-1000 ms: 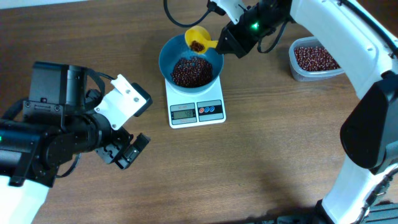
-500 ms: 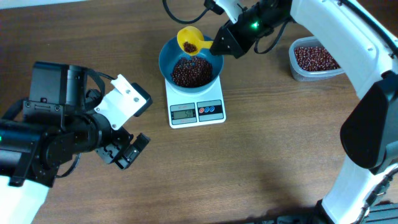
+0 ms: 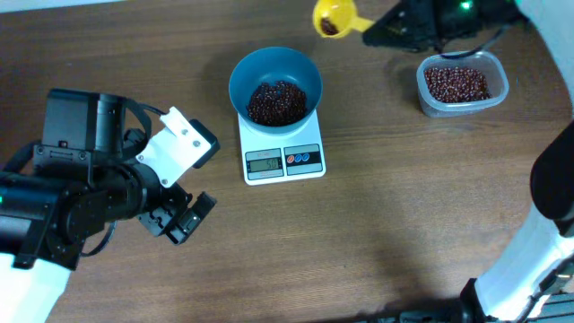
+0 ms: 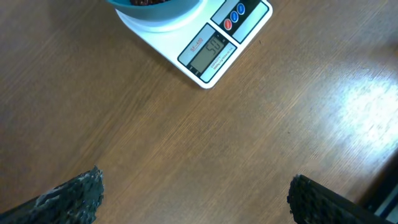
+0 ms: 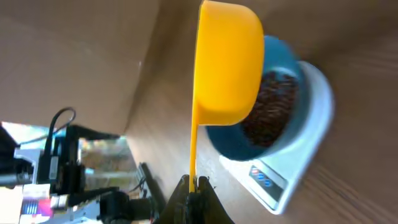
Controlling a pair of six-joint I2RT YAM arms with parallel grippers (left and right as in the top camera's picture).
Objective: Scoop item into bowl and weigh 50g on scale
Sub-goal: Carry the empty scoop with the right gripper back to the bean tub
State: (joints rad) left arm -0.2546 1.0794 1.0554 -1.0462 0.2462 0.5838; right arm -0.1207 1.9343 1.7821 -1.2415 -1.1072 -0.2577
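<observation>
Currently, the blue bowl (image 3: pixel 240 79) is sitting on the white scale (image 3: pixel 284 161) and carrying a mound of beans (image 3: pixel 276 101).

My right gripper (image 3: pixel 375 34) is clamping the handle of the yellow scoop (image 3: pixel 330 16), holding it in the air past the bowl's far rim, between the bowl and the clear tub (image 3: pixel 421 93). A few beans are lying in the scoop, and more are filling the tub.

My left gripper (image 3: pixel 184 218) is hovering over the wooden surface (image 3: pixel 377 233) near the scale, with its fingers (image 4: pixel 74 196) spread apart and gripping nothing.
</observation>
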